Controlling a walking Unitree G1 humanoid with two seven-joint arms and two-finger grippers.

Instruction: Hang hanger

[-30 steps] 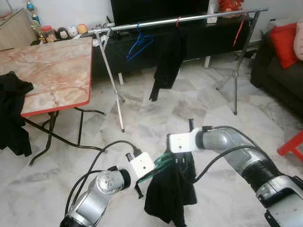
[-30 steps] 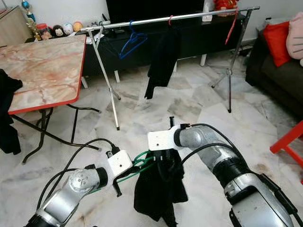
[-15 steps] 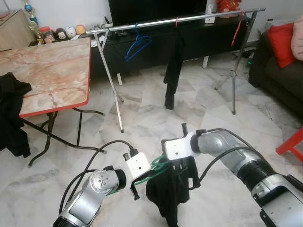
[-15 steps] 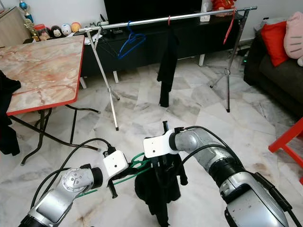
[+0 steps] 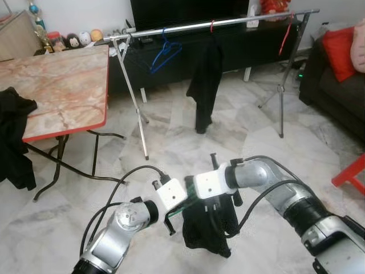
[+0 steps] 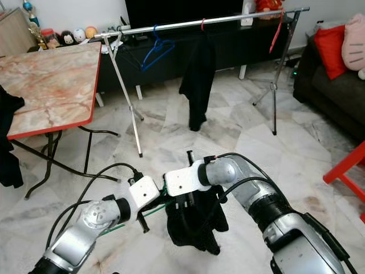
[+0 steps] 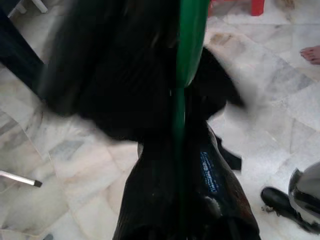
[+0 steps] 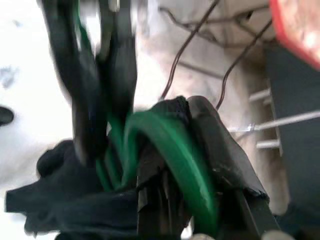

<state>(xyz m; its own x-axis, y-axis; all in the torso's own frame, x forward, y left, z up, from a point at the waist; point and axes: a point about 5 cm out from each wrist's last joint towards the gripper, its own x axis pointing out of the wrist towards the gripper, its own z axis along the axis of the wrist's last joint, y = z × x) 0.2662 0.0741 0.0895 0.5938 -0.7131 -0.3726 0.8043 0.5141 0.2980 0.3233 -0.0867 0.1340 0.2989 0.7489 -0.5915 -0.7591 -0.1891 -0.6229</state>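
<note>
A green hanger (image 6: 155, 209) with a black garment (image 5: 208, 231) draped on it hangs low over the floor between my two grippers. My left gripper (image 5: 170, 221) is shut on the hanger's green bar (image 7: 182, 100). Close on its right, my right gripper (image 5: 219, 212) is shut on the hanger's curved green top (image 8: 175, 150), with cloth bunched around it. Further off stands the clothes rail (image 5: 239, 20), carrying a blue hanger (image 5: 165, 54), another black garment (image 5: 204, 80) and a red hanger (image 5: 283, 37).
A marble-top folding table (image 5: 57, 85) with a red edge stands on the left, black cloth (image 5: 14, 137) hanging off it. On the right are a dark sofa (image 5: 336, 85) and a red stool (image 5: 352, 171). A person's bare foot (image 7: 310, 52) rests on the tiles.
My right gripper has moved left, closer to the left gripper. The held garment now hangs less far down. The black garment on the rail has swung and turned broader.
</note>
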